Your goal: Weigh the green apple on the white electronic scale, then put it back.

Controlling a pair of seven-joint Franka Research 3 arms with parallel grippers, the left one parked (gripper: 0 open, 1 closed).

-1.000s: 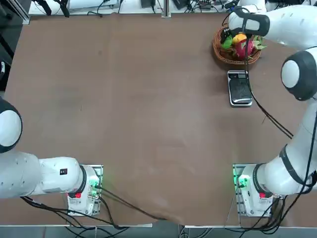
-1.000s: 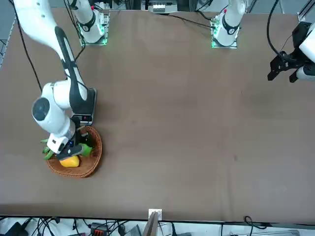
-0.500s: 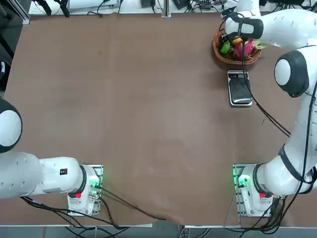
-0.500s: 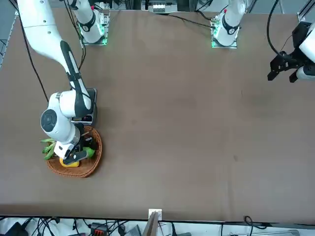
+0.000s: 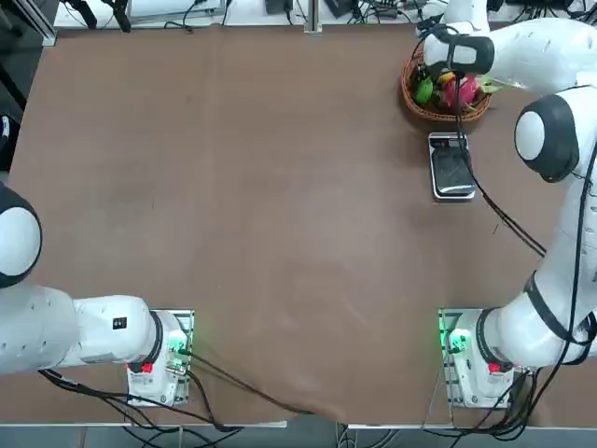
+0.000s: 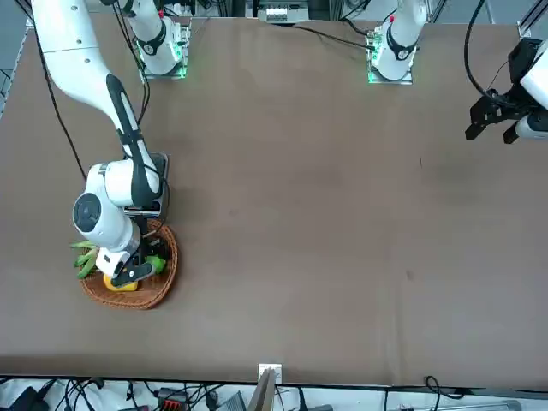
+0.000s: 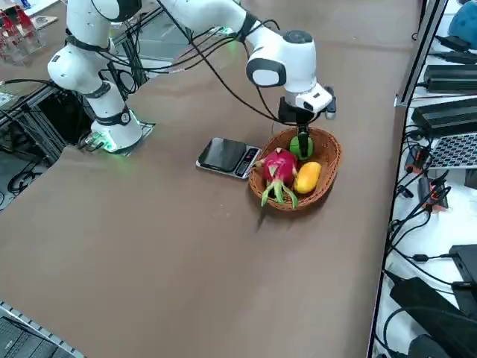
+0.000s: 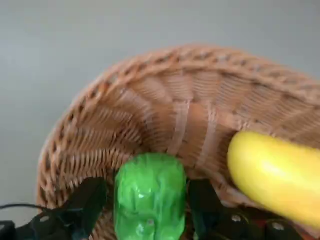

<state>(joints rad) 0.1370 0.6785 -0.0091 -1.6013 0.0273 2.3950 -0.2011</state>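
Right arm [image 5: 550, 187]: glossy white rounded shells, grey disc caps at the joints, dark bands at the segment seams. Base [image 5: 471, 359]: white collar on a metal plate, green light lit, small red mark beside it. Cable [image 5: 494, 210]: thin, black, loose along the arm from wrist to base; more black leads bunch at the base. Wrist [image 7: 305, 97]: white block with black fittings. Right gripper [image 8: 150, 200]: two black matte fingers [image 8: 87, 200], blocky, with small screws showing near their roots; black wiring runs beside one finger.

Left arm [image 5: 56, 327]: same white shells and grey caps; its base likewise shows a green light and black leads.
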